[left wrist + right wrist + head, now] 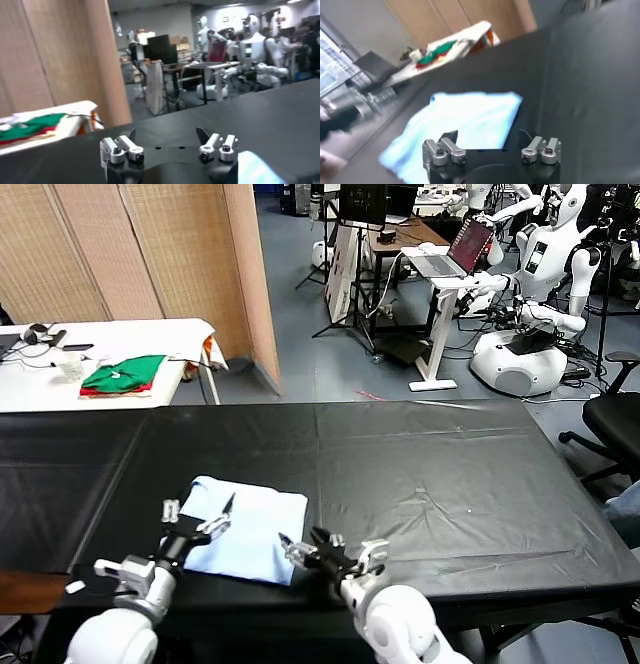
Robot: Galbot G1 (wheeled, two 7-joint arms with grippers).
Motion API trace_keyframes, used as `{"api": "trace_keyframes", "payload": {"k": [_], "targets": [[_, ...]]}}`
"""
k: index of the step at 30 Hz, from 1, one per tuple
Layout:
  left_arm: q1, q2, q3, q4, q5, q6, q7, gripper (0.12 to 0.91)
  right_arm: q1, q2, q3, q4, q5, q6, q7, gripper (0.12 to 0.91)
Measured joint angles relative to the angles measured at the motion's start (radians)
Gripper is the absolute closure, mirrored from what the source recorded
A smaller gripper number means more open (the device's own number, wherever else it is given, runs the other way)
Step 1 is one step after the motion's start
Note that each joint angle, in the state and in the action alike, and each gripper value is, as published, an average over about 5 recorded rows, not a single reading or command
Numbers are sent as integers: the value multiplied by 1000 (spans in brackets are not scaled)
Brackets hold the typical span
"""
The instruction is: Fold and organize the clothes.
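The pale sky-blue T-shirt (255, 529) lies folded into a flat rectangle on the black table (430, 474), near its front edge and left of centre. My left gripper (200, 512) hovers open over the shirt's near left corner, holding nothing. In the left wrist view this gripper (166, 135) points across the table, with a strip of the blue shirt (257, 167) at the edge. My right gripper (332, 544) stands open just off the shirt's near right corner. In the right wrist view the shirt (465, 120) spreads out beyond the empty right gripper (487, 135).
A white side table (60, 389) at the back left carries a pile of green and red garments (125, 374). A wooden screen (150, 244) stands behind it. Beyond the table are a laptop stand (445, 269), other robots (530, 334) and a black chair (615, 419).
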State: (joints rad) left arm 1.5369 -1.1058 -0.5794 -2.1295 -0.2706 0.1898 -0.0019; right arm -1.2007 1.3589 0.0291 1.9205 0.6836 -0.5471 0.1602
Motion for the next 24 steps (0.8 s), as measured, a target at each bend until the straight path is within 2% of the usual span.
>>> {"api": "trace_keyframes", "payload": {"k": [2, 5, 8, 12, 15, 18, 24], "targets": [[13, 1, -27, -4, -3, -4, -1, 123, 6, 9, -13, -21, 0, 3, 9, 163], [28, -1, -60, -11, -6, -8, -3, 123, 11, 18, -21, -42, -2, 8, 15, 257], [41, -6, -84, -14, -6, -13, -3, 123, 15, 22, -20, -55, -5, 11, 18, 420], [55, -13, -108, -14, -5, -25, -4, 123, 19, 22, -8, -58, -10, 11, 15, 684], [63, -17, -122, -8, -4, -34, -4, 123, 24, 17, 7, -54, -18, 9, 10, 835], [67, -18, -132, 2, -4, -43, -3, 123, 31, 8, 27, -44, -37, 4, 3, 882], [69, -18, -142, 21, -5, -54, -2, 123, 56, -20, 97, -23, -96, -12, -25, 884]]}}
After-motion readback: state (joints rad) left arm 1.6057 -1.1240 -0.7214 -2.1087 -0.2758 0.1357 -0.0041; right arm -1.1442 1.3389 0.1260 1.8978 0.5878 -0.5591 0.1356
